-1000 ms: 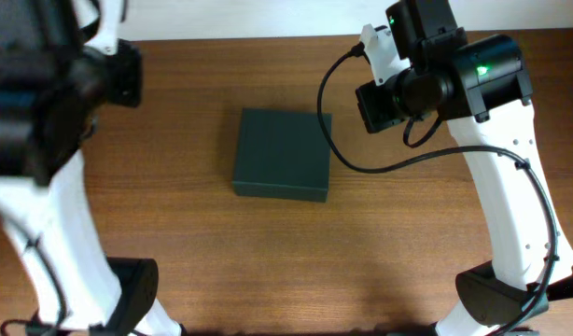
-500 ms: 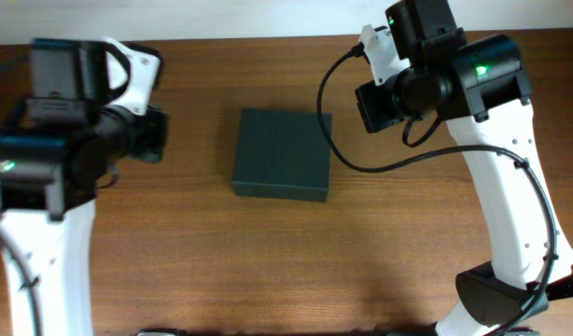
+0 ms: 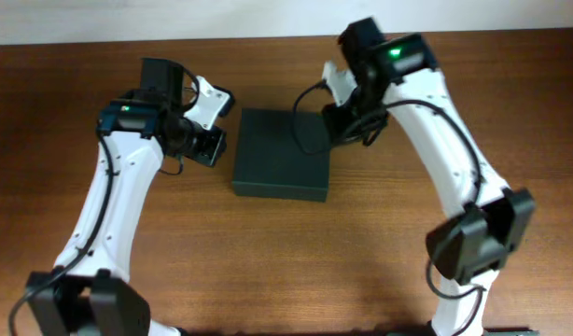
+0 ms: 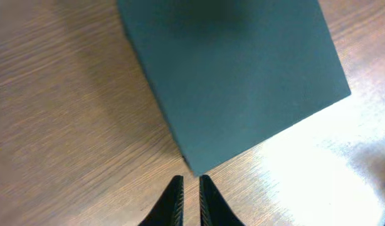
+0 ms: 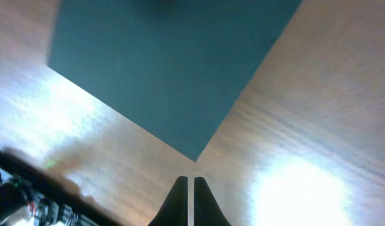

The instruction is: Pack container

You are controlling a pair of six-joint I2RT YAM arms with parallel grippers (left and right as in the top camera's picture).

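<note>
Now: container (image 3: 281, 154) at middle of table (image 3: 380, 271), flat, lid down, contents hidden. Near-square, no clear long axis. Left gripper (image 4: 189, 185) just beside its left side, box corner right ahead of fingertips; jaws almost together, thin slit, holding nothing. Right gripper (image 5: 187, 183) by far right corner, jaws pressed closed, empty. Both arms about equally near. Judgement: lid must open first; no loose items to pack in sight.

The overhead camera looks straight down on the table (image 3: 268, 261) from high above. Each wrist camera looks down from close by, past the left gripper (image 4: 189, 185) or right gripper (image 5: 187, 185). All three views share the container (image 3: 282, 154).
</note>
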